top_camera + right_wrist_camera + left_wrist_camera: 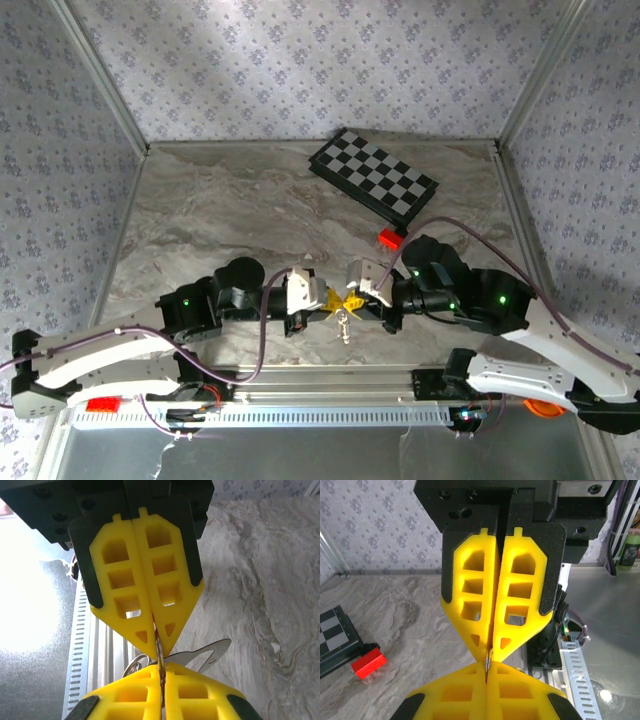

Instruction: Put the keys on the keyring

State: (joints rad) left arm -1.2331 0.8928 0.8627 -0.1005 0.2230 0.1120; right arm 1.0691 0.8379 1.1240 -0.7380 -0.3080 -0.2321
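Note:
Both grippers meet tip to tip above the table's near middle. My left gripper (333, 299) (487, 674) is shut on the thin edge of the grey metal keyring (488, 661). My right gripper (354, 301) (161, 674) faces it and is opening on the same keyring (159, 652) from the other side. A flat silver key (210, 654) sticks out to the right of the ring in the right wrist view. A smaller wire loop (131, 667) shows to its left. Keys (343, 326) dangle below the fingertips in the top view.
A small red block (389, 238) (368, 662) lies beside a chessboard (373, 180) at the back right. An orange piece (545, 407) sits off the table's near right corner. The metal rail (300, 412) runs along the near edge under the arms.

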